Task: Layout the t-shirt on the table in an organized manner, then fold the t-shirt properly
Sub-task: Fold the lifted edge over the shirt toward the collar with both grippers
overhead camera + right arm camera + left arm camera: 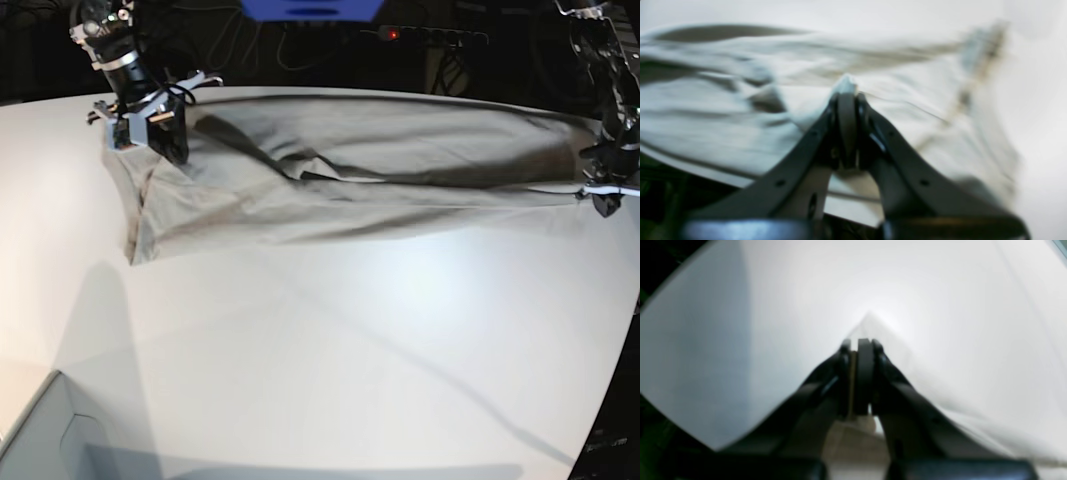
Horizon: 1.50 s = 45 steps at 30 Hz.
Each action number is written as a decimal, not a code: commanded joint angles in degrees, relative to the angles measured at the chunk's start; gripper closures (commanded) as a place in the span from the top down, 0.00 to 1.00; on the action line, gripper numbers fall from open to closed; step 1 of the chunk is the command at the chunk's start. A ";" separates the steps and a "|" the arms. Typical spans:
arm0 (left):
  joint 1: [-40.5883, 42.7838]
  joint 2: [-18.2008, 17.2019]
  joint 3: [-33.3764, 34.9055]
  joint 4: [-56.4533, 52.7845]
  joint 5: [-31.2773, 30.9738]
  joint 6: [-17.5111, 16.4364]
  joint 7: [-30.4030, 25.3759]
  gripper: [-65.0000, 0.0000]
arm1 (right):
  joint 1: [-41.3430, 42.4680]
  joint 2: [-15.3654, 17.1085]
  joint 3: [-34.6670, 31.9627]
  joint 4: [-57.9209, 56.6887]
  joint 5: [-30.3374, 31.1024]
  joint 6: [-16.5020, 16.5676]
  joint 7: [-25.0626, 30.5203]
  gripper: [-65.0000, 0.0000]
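The light beige-grey t-shirt (pixel 380 160) is stretched wide across the far part of the white table (pixel 350 350), with folds and wrinkles in its middle. My right gripper (pixel 175 155) is at the far left of the base view, shut on one end of the cloth. In the right wrist view a tuft of fabric sticks out beyond the right gripper (pixel 846 95) and the t-shirt (pixel 740 100) spreads out past it. My left gripper (pixel 605 208), at the table's right edge, is shut on the other end. The left wrist view shows that left gripper (pixel 862 340) pinching a stretched point of the t-shirt (pixel 940 380).
A pale grey box corner (pixel 50 440) sits at the near left. A power strip (pixel 420 35) and cables lie in the dark behind the table. The table's curved edge (pixel 610 380) runs down the right side, close to my left gripper.
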<state>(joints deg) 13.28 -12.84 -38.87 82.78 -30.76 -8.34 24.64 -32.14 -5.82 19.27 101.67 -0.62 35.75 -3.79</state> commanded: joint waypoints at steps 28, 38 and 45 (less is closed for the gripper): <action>-0.22 0.93 0.24 -3.00 -0.23 -0.15 -1.22 0.00 | -3.86 0.59 5.30 -4.74 12.45 4.25 8.67 0.00; 0.13 1.90 0.32 -3.18 0.13 -0.15 -1.22 0.00 | -7.82 0.95 4.95 -2.37 12.54 4.25 11.92 0.00; -0.31 2.16 0.32 -3.18 -0.14 -0.15 -1.22 0.00 | -15.11 0.95 -2.08 7.65 12.45 4.25 17.20 0.00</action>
<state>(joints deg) 13.32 -9.72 -38.26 78.74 -30.35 -8.23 24.64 -46.46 -5.04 17.08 108.38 10.85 38.70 11.64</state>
